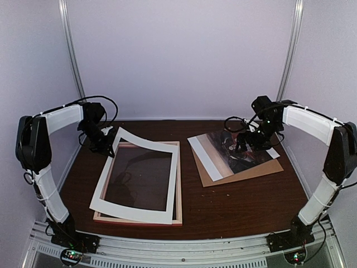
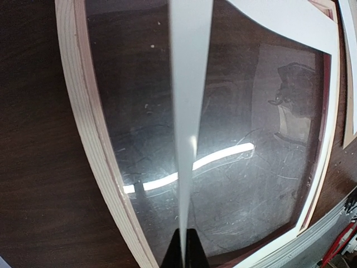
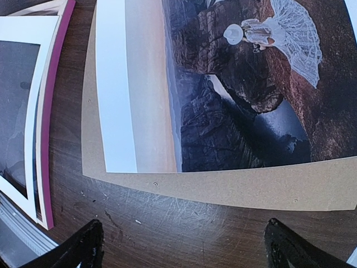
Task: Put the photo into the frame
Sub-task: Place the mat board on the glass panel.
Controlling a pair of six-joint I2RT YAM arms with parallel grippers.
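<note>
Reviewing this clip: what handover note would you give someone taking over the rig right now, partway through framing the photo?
Left gripper: shut on a corner of the white mat, holding that corner raised over the frame.
Right gripper: open, empty, hovering over the photo on the backing board.
Frame: lying back-up on the table's left side, with the clear sheet inside it.
Photo: picture-up on the backing board, to the right of the frame.
Done: the mat is lifted clear at one corner.
Left: grasp the photo, place it into the frame, then probably the backing board.
</note>
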